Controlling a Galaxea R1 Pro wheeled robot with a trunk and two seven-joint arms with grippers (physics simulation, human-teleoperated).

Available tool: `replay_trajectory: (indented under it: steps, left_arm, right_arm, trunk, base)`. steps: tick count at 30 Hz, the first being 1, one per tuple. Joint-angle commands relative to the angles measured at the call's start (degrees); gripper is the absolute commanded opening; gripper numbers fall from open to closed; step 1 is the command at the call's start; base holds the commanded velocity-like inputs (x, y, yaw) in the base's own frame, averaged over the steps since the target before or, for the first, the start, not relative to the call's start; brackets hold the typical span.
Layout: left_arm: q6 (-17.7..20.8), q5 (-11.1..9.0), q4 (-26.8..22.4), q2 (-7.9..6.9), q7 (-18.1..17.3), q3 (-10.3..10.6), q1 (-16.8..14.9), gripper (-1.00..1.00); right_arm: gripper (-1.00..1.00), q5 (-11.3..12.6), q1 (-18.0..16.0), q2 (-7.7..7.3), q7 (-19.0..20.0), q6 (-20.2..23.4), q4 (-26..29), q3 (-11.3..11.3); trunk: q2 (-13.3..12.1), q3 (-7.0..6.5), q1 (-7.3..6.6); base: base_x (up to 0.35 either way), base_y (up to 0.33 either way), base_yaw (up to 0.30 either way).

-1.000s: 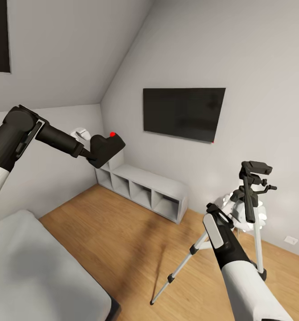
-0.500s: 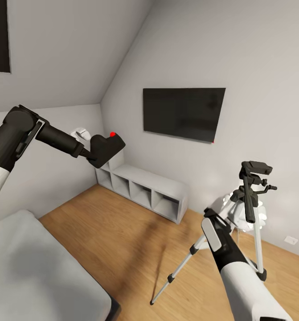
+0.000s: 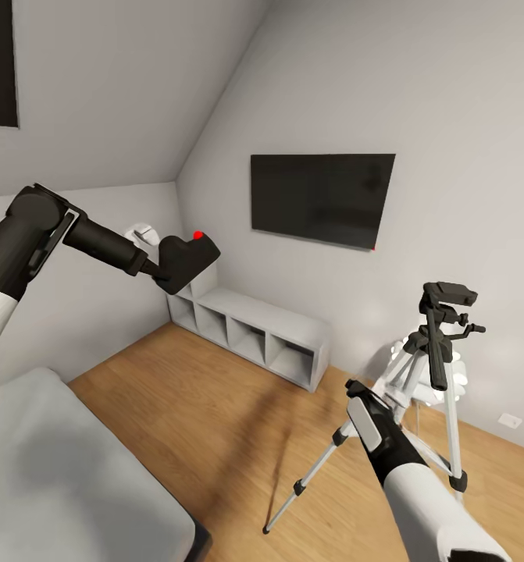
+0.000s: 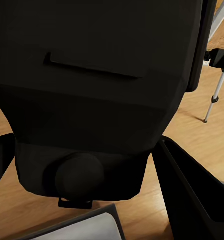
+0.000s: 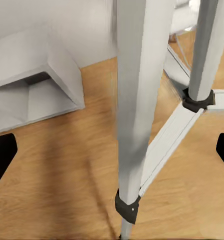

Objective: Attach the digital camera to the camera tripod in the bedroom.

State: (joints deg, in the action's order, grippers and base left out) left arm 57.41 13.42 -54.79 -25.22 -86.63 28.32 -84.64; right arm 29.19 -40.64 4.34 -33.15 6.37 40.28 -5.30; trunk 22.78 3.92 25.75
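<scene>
The digital camera [image 3: 185, 257], black with a red dot on top, hangs high at the left, and my left gripper [image 3: 157, 270] is shut on it. In the left wrist view the camera's body [image 4: 101, 90] sits between the dark fingers [image 4: 192, 195]. The camera tripod [image 3: 441, 343] stands on the wooden floor at the right, its black pan head bare. My right forearm [image 3: 368, 417] reaches in at its silver legs. My right gripper [image 5: 113, 152] is open, with a tripod leg [image 5: 137, 100] between its fingertips [image 5: 1, 155].
A black TV [image 3: 322, 199] hangs on the far wall above a grey cubby shelf [image 3: 250, 328]. The bed [image 3: 51, 476] fills the near left. A white ball-cluster lamp [image 3: 458, 376] stands just behind the tripod. Open wooden floor lies between bed and tripod.
My right forearm has slid left and a little lower, closer in on the tripod's legs. The left arm and the camera have stayed where they were.
</scene>
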Motion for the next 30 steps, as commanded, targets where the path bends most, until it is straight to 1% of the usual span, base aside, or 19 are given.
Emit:
replay_trajectory:
  steps: [1,2,4,6,9,12,15,21,30]
  left_arm:
    - [0.6,0.5,-0.1,-0.02,-0.6,0.1,-0.1,-1.0]
    - [0.6,0.5,-0.1,-0.02,-0.6,0.1,-0.1,-1.0]
    - [0.6,0.5,-0.1,-0.01,-0.6,0.1,-0.1,-1.0]
    - [0.6,0.6,0.0,-0.01,-0.5,0.0,-0.1,-1.0]
    - [0.6,0.6,0.0,-0.01,-0.5,0.0,-0.1,-1.0]
    - [0.6,0.6,0.0,-0.01,-0.5,0.0,-0.1,-1.0]
    - [0.6,0.6,0.0,-0.01,-0.5,0.0,-0.1,-1.0]
    - [0.6,0.6,-0.1,-0.01,-0.5,0.0,-0.1,-1.0]
    - [0.6,0.6,-0.1,-0.01,-0.6,0.0,-0.1,-1.0]
  right_arm:
    - [1.0,-0.1,0.0,0.02,1.6,0.2,-0.9,0.1]
    - [1.0,-0.4,0.0,-0.03,3.2,-0.1,-1.7,0.4]
    - [1.0,-0.7,0.0,-0.08,4.3,-0.6,-2.2,0.5]
    - [1.0,-1.6,0.0,-0.16,5.5,-2.3,-2.9,0.6]
    - [1.0,-3.9,0.0,-0.2,6.2,-4.9,-3.4,0.7]
    - [1.0,-5.5,0.0,-0.2,6.3,-6.0,-3.5,0.8]
    - [1.0,-6.5,0.0,-0.21,6.4,-7.1,-3.7,0.8]
    - [1.0,-7.1,0.0,-0.47,6.4,-9.3,-3.8,0.8]
    - [1.0,-7.2,0.0,-2.43,6.4,-9.9,-3.8,0.7]
  trunk:
    - [0.1,0.14,0.04]
    - [0.1,0.14,0.04]
    - [0.1,0.14,0.04]
    - [0.1,0.14,0.04]
    - [0.1,0.14,0.04]
    - [0.1,0.14,0.04]
    - [0.1,0.14,0.04]
    - [0.1,0.14,0.04]
    - [0.1,0.14,0.04]
  base:
    - [0.0,0.0,0.0]
    - [0.0,0.0,0.0]
    - [0.0,0.0,0.0]
    - [0.0,0.0,0.0]
    - [0.0,0.0,0.0]
    - [0.0,0.0,0.0]
    - [0.0,0.0,0.0]
    - [0.0,0.0,0.0]
    - [0.0,0.0,0.0]
